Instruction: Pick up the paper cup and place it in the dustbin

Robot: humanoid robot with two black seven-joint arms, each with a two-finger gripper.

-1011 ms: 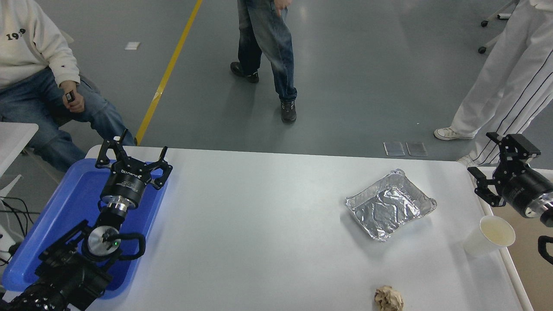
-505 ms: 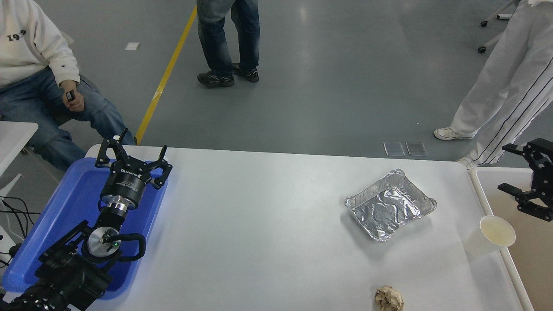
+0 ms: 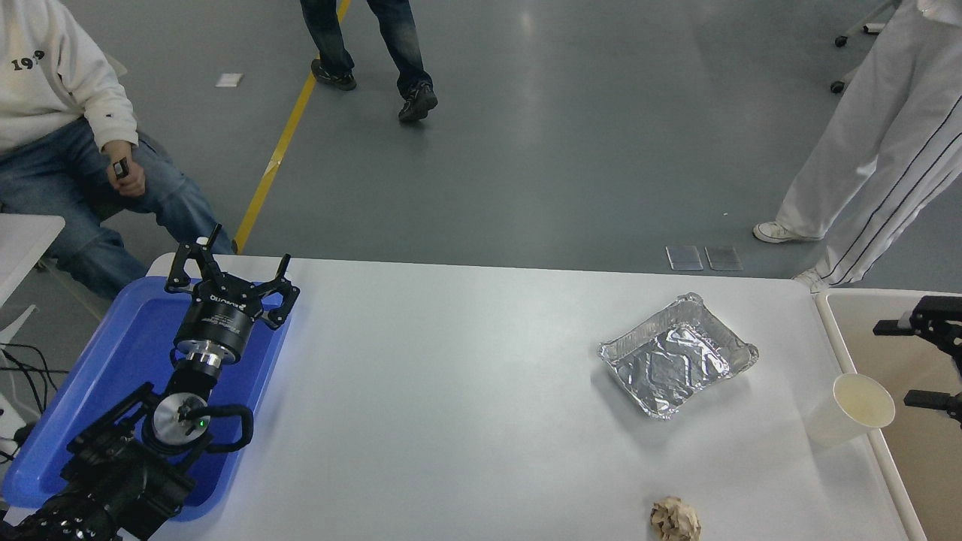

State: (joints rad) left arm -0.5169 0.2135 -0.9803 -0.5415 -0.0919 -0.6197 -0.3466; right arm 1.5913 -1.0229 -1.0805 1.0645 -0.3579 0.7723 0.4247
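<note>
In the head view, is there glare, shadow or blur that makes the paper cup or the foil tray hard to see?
Head view: the paper cup is sharp, with a soft shadow on the table to its left; the foil tray glints but its creases stay clear; the walking person's legs at the top look slightly blurred.

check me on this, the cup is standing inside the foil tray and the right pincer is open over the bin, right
Not quite. In the head view the cup stands on the table near its right edge, apart from the foil tray, which holds nothing. The right pincer is open over the bin.
</note>
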